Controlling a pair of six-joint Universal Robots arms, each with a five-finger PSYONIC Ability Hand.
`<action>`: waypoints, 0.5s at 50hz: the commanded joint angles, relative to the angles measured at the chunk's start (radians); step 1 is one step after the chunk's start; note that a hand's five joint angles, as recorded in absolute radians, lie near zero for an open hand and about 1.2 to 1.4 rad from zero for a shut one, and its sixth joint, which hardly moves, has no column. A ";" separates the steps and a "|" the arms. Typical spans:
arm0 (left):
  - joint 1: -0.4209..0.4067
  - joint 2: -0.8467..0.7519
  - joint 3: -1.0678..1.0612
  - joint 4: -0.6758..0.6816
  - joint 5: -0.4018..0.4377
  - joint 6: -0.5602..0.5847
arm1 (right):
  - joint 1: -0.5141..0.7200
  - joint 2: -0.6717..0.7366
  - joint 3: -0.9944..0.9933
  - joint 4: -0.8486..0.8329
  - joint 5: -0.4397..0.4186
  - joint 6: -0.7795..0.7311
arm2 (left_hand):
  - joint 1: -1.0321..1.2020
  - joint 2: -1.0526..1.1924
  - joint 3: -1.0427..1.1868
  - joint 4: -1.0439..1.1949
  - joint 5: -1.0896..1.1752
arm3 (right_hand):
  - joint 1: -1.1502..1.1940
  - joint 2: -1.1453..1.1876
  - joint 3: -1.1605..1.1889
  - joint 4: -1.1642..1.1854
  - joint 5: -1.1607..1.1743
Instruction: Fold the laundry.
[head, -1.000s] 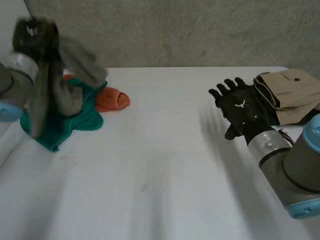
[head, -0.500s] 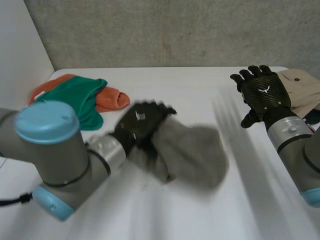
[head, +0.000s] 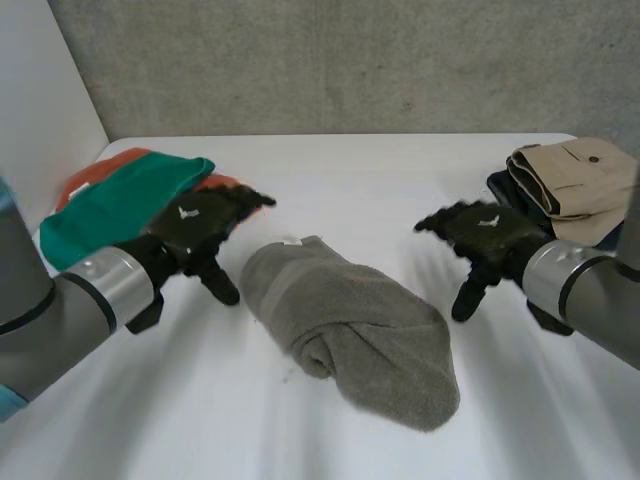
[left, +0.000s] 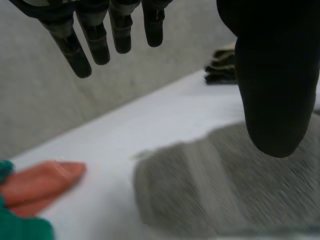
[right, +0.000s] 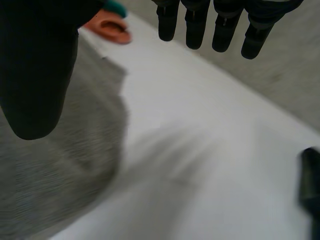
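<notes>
Grey towel (head: 350, 335) in a loose, lumpy roll at mid-counter, between two empty black hands.

Left hand (head: 195, 225) just beside the towel's far-left end, fingers (left: 97, 42) straight and spread, thumb held apart, gripping nothing; hangs above the cloth's edge in the left wrist view. Right hand (head: 487, 232) off the towel's opposite side, near but apart from it, fingers (right: 195, 30) likewise straight, with nothing in them. Behind the left hand, a green cloth (head: 115, 205) heaped over an orange cloth (left: 40, 180) on the white counter (head: 360, 165). At the far right corner, a folded tan garment (head: 580, 180) atop a dark piece (head: 510, 195), possibly another folded garment.
</notes>
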 joint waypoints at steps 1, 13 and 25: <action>-0.046 -0.185 0.094 -0.009 0.026 0.067 | 0.085 0.117 -0.020 -0.017 0.017 0.000 | 0.030 0.009 0.005 0.015 -0.007 | 0.073 0.089 0.091 0.089 0.079; -0.162 -0.468 0.381 -0.075 -0.138 0.153 | 0.225 0.270 0.001 -0.309 0.213 0.060 | 0.870 0.850 0.845 0.856 0.834 | 0.198 0.214 0.217 0.215 0.204; -0.162 -0.416 0.832 -0.090 -0.207 0.213 | 0.277 0.235 -0.282 -0.630 0.340 -0.052 | 1.210 1.189 1.185 1.195 1.173 | 1.162 1.179 1.181 1.179 1.168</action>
